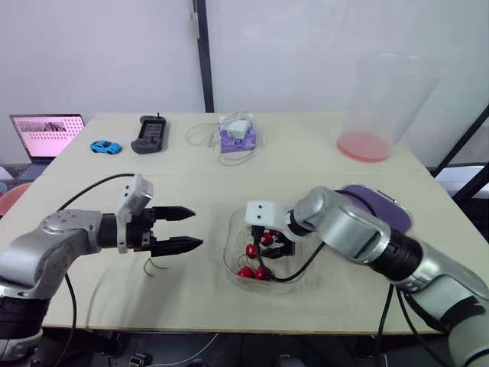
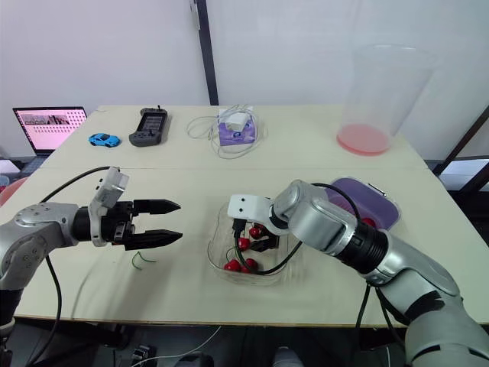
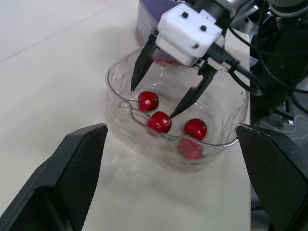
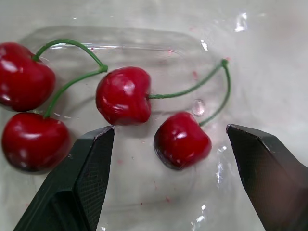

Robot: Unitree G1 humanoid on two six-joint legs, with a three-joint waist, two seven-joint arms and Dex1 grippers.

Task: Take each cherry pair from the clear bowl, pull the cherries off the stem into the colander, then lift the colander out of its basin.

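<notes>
Cherry pair (image 4: 182, 139) — right pincer (image 3: 153, 102) agape above

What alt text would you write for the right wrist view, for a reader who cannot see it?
The open right end effector hovers over a stem-joined cherry pair in the clear bowl. A second cherry pair lies beside it.

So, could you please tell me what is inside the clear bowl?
Four cherries, two stemmed pairs, lie in the bowl; the right gripper reaches in, open, above them. From the head, the gripper hides some of the floor.
</notes>
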